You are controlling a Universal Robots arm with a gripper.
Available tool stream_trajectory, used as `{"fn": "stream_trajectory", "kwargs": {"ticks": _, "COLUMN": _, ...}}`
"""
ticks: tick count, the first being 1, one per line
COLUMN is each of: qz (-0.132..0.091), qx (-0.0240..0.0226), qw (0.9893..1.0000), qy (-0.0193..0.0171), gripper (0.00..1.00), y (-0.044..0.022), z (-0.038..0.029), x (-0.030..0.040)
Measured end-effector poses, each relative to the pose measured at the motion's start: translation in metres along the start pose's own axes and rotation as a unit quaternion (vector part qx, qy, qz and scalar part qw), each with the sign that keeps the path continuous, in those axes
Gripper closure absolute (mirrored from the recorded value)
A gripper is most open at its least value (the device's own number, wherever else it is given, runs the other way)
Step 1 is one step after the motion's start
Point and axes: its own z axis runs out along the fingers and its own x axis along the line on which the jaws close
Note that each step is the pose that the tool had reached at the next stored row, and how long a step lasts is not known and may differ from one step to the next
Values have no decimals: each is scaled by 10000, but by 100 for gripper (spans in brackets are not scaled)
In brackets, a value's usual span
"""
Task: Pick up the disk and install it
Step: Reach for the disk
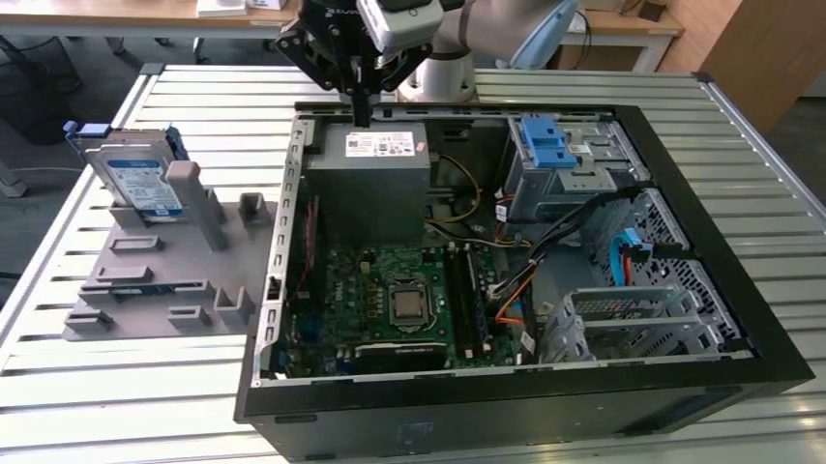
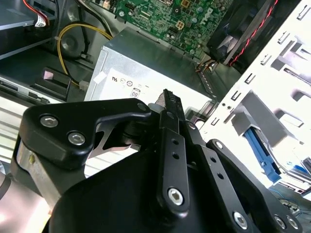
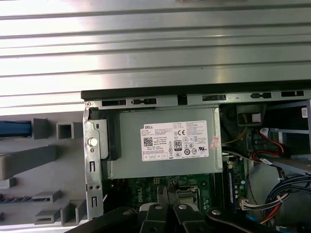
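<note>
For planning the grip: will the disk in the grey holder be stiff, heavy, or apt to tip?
The disk looks like a rigid metal slab: probably stiff and heavy for its size. Standing on edge in the grey holder, it may tip once lifted.

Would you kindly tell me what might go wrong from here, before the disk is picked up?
The gripper hangs close above the power supply; a straight sideways move toward the disk might clip the case wall. The disk stands leaning in the grey fixture, so an off-centre grasp may tip it. Loose cables lie beside the drive cage and might snag.
</note>
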Motion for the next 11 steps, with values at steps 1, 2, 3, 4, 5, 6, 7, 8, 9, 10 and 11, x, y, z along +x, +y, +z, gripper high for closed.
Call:
{"fn": "stream_trajectory", "kwargs": {"ticks": 1, "qz": 0, "qx": 0, "qw": 10000, "qy": 0, "gripper": 89, "y": 0, "z": 0, "x": 2}}
{"fn": "stream_trajectory", "kwargs": {"ticks": 2, "qz": 1, "qx": 0, "qw": 10000, "qy": 1, "gripper": 89, "y": 0, "z": 1, "x": 3}}
{"fn": "stream_trajectory", "kwargs": {"ticks": 3, "qz": 0, "qx": 0, "qw": 10000, "qy": 1, "gripper": 89, "y": 0, "z": 2, "x": 4}}
{"fn": "stream_trajectory", "kwargs": {"ticks": 4, "qz": 0, "qx": 0, "qw": 10000, "qy": 1, "gripper": 89, "y": 0, "z": 3, "x": 6}}
{"fn": "stream_trajectory", "kwargs": {"ticks": 5, "qz": 1, "qx": 0, "qw": 10000, "qy": 1, "gripper": 89, "y": 0, "z": 4, "x": 8}}
{"fn": "stream_trajectory", "kwargs": {"ticks": 6, "qz": 1, "qx": 0, "qw": 10000, "qy": 2, "gripper": 89, "y": -1, "z": 4, "x": 9}}
{"fn": "stream_trajectory", "kwargs": {"ticks": 7, "qz": 0, "qx": 0, "qw": 10000, "qy": 2, "gripper": 89, "y": -1, "z": 5, "x": 13}}
{"fn": "stream_trajectory", "kwargs": {"ticks": 8, "qz": 1, "qx": -1, "qw": 10000, "qy": 1, "gripper": 89, "y": -1, "z": 7, "x": 17}}
{"fn": "stream_trajectory", "kwargs": {"ticks": 9, "qz": 1, "qx": -1, "qw": 10000, "qy": 1, "gripper": 89, "y": -1, "z": 6, "x": 18}}
{"fn": "stream_trajectory", "kwargs": {"ticks": 10, "qz": 0, "qx": -1, "qw": 10000, "qy": 1, "gripper": 89, "y": -1, "z": 6, "x": 20}}
{"fn": "stream_trajectory", "kwargs": {"ticks": 11, "qz": 1, "qx": 0, "qw": 10000, "qy": 1, "gripper": 89, "y": -1, "z": 6, "x": 22}}
